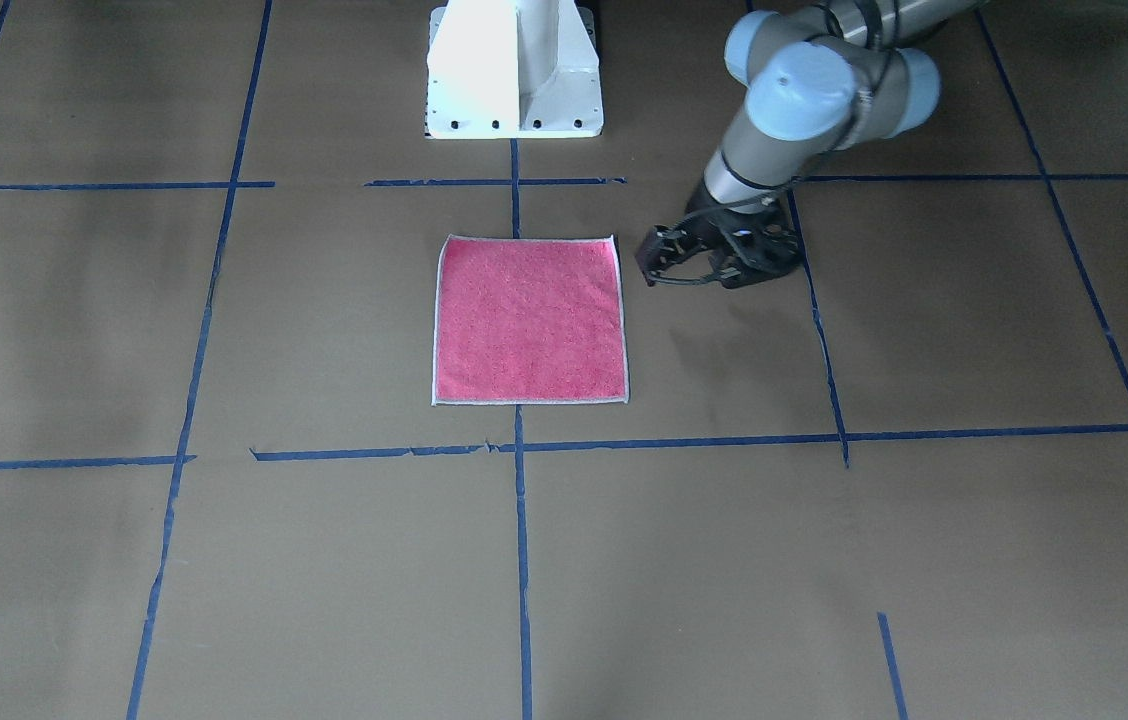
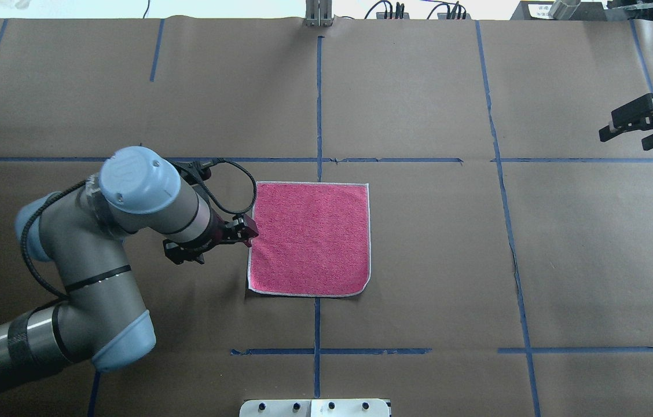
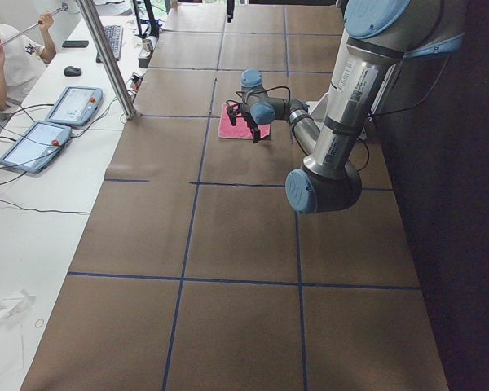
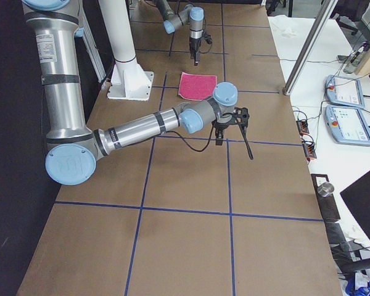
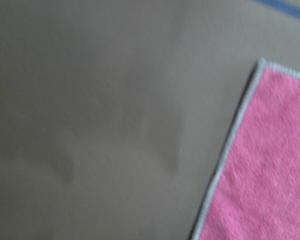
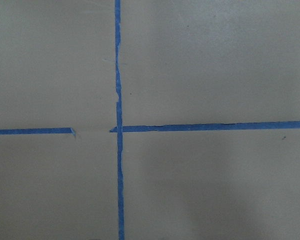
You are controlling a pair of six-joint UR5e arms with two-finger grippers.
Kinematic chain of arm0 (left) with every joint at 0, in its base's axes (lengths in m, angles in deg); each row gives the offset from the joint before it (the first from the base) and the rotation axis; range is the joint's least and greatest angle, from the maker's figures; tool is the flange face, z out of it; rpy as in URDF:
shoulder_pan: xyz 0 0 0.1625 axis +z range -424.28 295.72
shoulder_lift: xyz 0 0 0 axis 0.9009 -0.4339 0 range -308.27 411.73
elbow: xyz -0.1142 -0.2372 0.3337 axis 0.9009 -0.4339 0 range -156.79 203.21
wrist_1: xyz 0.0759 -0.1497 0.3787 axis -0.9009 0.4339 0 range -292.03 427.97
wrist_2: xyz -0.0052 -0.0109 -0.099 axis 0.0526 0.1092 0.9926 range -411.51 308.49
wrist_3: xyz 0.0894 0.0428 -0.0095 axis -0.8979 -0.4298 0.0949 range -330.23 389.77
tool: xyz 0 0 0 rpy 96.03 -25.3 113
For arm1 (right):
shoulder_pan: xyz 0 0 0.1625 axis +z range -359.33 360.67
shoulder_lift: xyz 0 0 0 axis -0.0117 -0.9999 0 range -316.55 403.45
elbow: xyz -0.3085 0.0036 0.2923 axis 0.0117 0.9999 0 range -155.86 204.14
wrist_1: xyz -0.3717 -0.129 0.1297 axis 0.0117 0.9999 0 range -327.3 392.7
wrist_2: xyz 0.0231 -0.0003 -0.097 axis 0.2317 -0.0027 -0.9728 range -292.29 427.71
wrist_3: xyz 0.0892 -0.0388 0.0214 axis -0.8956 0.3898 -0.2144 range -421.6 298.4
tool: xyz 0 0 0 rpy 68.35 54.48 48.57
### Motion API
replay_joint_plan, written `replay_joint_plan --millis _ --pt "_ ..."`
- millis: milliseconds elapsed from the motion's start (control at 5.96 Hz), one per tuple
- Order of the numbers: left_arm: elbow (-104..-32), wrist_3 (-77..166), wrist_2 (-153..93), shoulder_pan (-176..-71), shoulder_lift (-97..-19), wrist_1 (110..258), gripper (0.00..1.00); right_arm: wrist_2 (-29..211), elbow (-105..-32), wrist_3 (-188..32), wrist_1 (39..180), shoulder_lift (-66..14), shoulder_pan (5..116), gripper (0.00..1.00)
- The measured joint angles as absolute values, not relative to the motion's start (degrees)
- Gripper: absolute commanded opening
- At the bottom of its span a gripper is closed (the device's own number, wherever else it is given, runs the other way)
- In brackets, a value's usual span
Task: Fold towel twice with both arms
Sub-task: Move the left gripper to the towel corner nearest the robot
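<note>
The towel point(image 1: 529, 320) lies flat and unfolded on the brown paper, pink-red face up, with its whitish border all round. It also shows in the overhead view point(image 2: 310, 238) and, as one corner, in the left wrist view point(image 5: 265, 165). My left gripper point(image 2: 250, 231) hangs low just outside the towel's left edge, apart from it, and its jaws look open and empty point(image 1: 646, 262). My right gripper point(image 2: 613, 124) is open and empty far off at the table's right edge. The right wrist view shows only paper and tape.
The white pedestal base point(image 1: 514, 70) stands behind the towel. Blue tape lines point(image 2: 318, 104) cross the brown paper. In the left side view an operator point(image 3: 8, 57), tablets point(image 3: 73, 104) and a metal post point(image 3: 106, 57) are beside the table.
</note>
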State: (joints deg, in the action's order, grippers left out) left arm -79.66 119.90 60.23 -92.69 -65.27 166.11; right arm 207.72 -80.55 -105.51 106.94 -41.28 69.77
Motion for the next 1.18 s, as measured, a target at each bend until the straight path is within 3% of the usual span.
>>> replay_joint_plan --millis 336,1175 --pt "-78.5 122.6 56.8 -88.3 -66.8 164.6 0.74 204.6 -82.5 -114.8 104.3 -40.7 64.8 1.0" --pt "-77.2 123.2 55.5 -86.5 -67.4 165.0 0.2 201.3 -85.4 -121.5 104.1 -40.5 60.0 1.0"
